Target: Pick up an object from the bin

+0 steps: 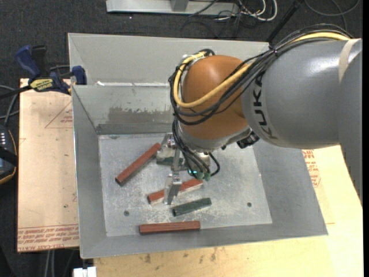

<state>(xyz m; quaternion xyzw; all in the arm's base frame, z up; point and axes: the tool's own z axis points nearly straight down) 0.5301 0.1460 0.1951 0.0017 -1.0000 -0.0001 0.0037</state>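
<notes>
While arm [300, 97] reaches steeply down, fingers [172, 193] over short red bar [157, 197], gap indiscernible

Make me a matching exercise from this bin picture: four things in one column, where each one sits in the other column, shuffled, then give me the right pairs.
Column one:
1. dark green bar
2. tilted brown bar
3. level brown bar
4. gripper

Column two:
A. closest to the bin's near wall, at the bottom of the view
B. on the floor's left part in the view
C. over the short reddish bar mid-floor
D. between the short reddish bar and the bar by the near wall

Pairs: 1-D, 2-B, 3-A, 4-C
</notes>
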